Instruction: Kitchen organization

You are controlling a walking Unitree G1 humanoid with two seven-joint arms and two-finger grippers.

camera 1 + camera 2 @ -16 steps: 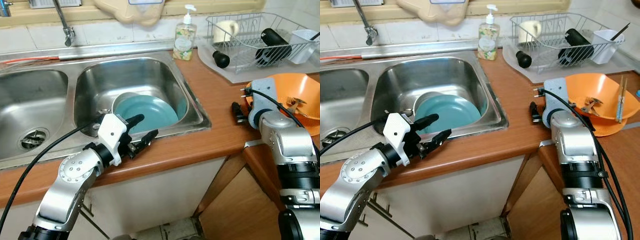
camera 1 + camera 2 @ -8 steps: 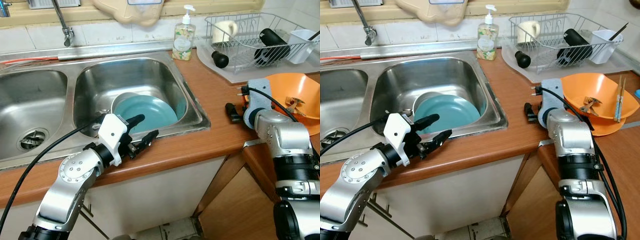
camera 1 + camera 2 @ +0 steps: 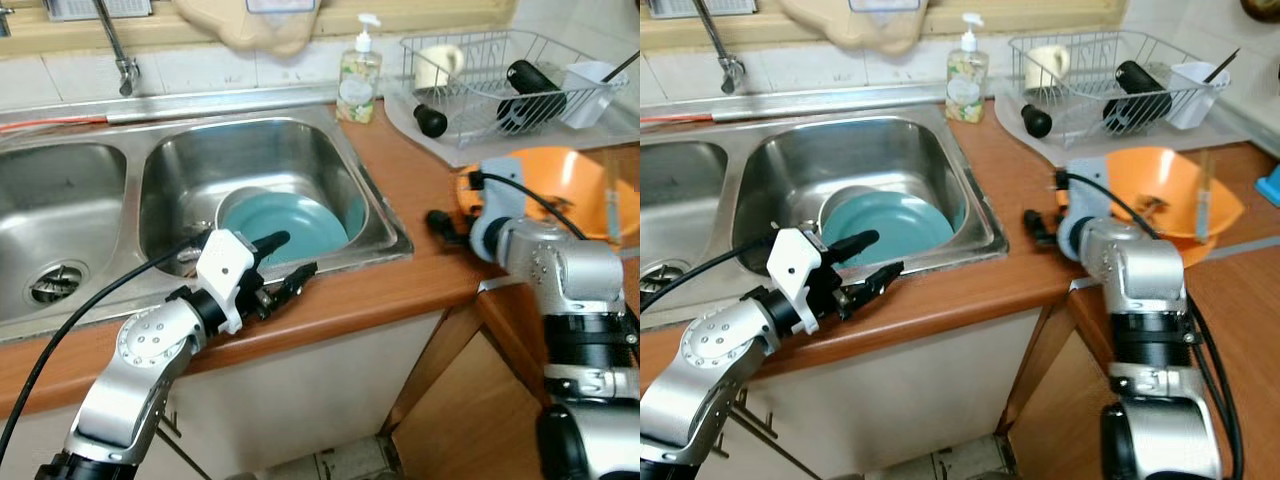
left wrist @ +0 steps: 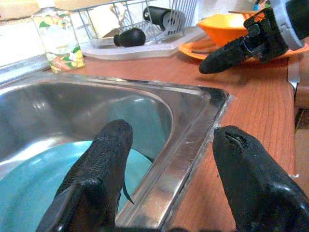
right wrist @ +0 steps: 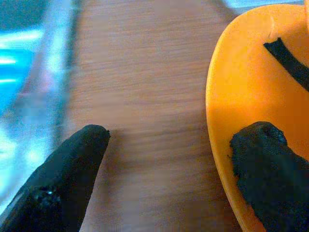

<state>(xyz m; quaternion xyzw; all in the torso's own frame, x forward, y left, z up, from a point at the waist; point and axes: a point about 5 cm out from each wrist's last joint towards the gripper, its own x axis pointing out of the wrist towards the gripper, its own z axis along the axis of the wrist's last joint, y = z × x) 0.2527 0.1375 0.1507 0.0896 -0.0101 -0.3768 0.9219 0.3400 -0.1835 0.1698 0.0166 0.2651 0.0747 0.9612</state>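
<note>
Bench (image 3: 420, 255): wooden top carrying everything, running past the sink toward my right arm.
Sink (image 3: 175, 160): steel double basin; I am looking down into its right bowl.
Dish rack (image 3: 480, 60): wire, sitting at the back of the bench with a cup and black items inside.
Teal plate (image 3: 285, 215): lying in the right bowl.
Orange bowl (image 3: 1165, 190): sitting on the bench below the rack, holding utensils.
Soap bottle (image 3: 357, 72): standing behind the sink's right corner.
Left gripper (image 3: 283, 262): I am holding my fingers (image 4: 104, 159) wide apart, empty, straddling the sink's front rim above the plate.
Right gripper (image 5: 169, 169): I am spreading my fingers apart, empty, one over bare bench, the other over the orange bowl's edge.
</note>
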